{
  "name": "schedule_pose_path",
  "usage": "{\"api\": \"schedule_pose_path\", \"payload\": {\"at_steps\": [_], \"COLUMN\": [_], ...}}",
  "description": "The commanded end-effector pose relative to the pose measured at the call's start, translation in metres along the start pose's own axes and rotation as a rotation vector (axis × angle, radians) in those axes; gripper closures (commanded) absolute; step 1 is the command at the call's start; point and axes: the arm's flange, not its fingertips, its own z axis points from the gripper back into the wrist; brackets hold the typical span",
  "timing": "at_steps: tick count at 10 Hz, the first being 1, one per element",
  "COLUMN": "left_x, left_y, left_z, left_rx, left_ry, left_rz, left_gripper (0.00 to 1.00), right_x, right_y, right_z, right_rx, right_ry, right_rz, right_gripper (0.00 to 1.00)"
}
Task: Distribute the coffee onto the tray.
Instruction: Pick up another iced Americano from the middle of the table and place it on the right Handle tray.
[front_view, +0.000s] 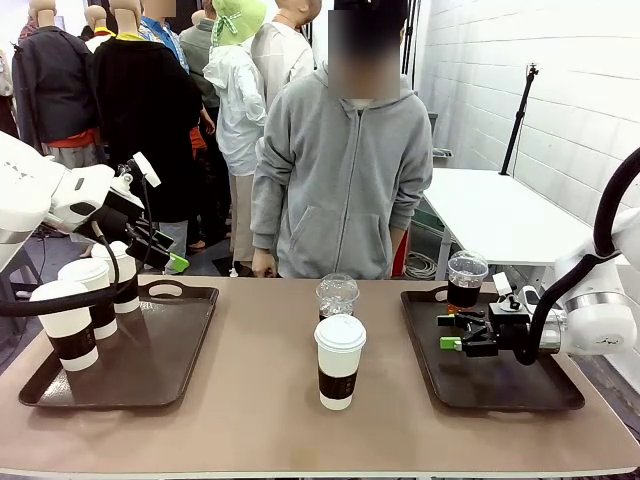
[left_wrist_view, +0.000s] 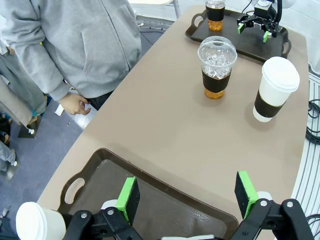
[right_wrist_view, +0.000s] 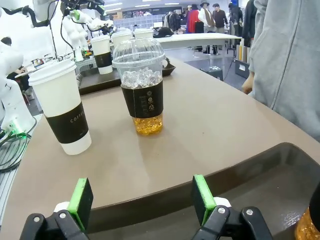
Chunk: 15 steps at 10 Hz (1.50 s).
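The right claw (right_wrist_view: 140, 192), wide and empty, faces the upright iced cup (right_wrist_view: 142, 85) dead ahead, with the paper cup (right_wrist_view: 62, 107) beside it. The left claw (left_wrist_view: 187, 195), also wide, hangs farther off.

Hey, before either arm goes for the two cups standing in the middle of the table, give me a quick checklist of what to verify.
1. Right pincer open and empty: ok.
2. Left pincer open and empty: ok.
3. Tall white paper cup with brown sleeve upright, lidded, in the middle of the beige table: ok.
4. Clear dome-lidded plastic cup with ice upright, apart from the paper cup: ok.
5. Dark brown right tray has bare space: ok.
6. Person's hand off the table: ok.
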Motion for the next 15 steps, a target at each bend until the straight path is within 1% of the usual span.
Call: {"api": "schedule_pose_path", "payload": {"at_steps": [1,3,7,10,15], "left_x": [-0.003,-0.003,-0.003,-0.003,-0.003], "left_y": [0.004,0.004,0.004,0.004,0.004], "left_z": [-0.002,-0.002,-0.002,-0.002,-0.002], "left_rx": [-0.011,-0.011,-0.011,-0.011,-0.011], "left_ry": [-0.025,-0.025,-0.025,-0.025,-0.025], "left_rz": [-0.018,-0.018,-0.018,-0.018,-0.018], "left_gripper": [0.0,0.0,0.0,0.0,0.0], "right_x": [0.002,0.002,0.006,0.019,0.032], "right_y": [0.0,0.0,-0.005,-0.007,-0.01], "right_z": [-0.002,-0.002,-0.009,-0.023,-0.054], "right_rx": [-0.009,-0.009,0.039,0.082,0.139], "right_ry": [-0.003,-0.003,0.004,0.015,0.039], "right_rz": [0.002,0.002,0.013,0.058,0.1], "right_gripper": [0.0,0.0,0.0,0.0,0.0]}}
